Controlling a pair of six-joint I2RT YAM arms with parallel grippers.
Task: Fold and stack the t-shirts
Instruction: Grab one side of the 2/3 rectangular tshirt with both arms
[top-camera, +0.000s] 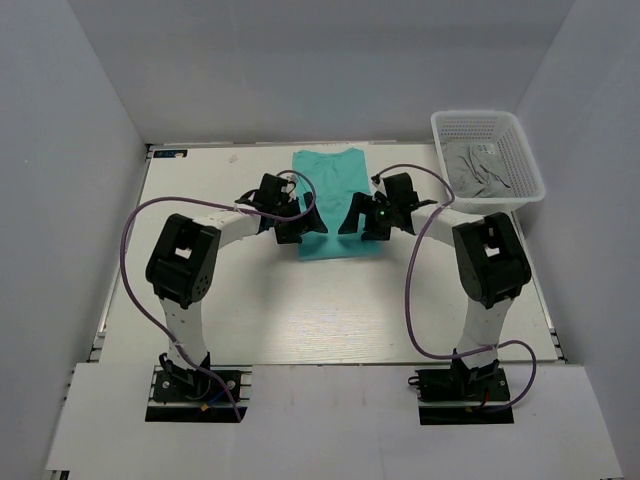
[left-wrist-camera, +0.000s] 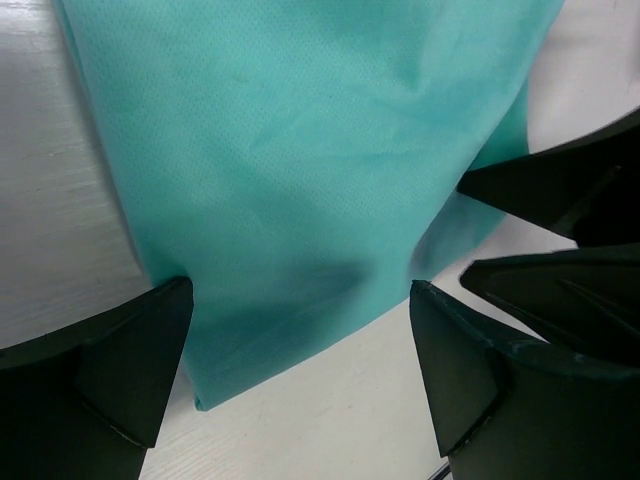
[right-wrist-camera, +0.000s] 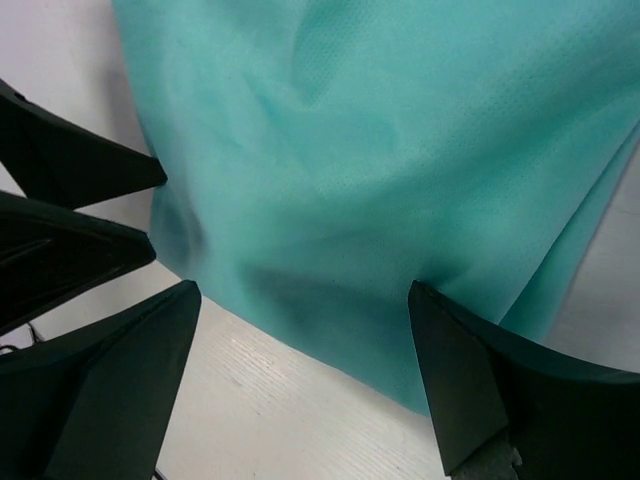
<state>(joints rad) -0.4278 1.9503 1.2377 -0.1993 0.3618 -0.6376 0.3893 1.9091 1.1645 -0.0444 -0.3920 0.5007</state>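
Left fingers (left-wrist-camera: 120, 370) wide apart, gripping nothing, t-shirt (left-wrist-camera: 300, 150) hem corner between them. Right fingers (right-wrist-camera: 490, 390) likewise apart over the hem. We see the t-shirt lying flat on the table (top-camera: 300, 310) beyond both; white basket (top-camera: 476, 114) well beyond right fingers.

The plain turquoise-green t-shirt (top-camera: 335, 190) lies flat on the white desk (top-camera: 300, 320), toward its far middle. It is folded into a long, narrow panel running from near to far. The thin cloth shows soft creases, and a second layer peeks out along one long edge.
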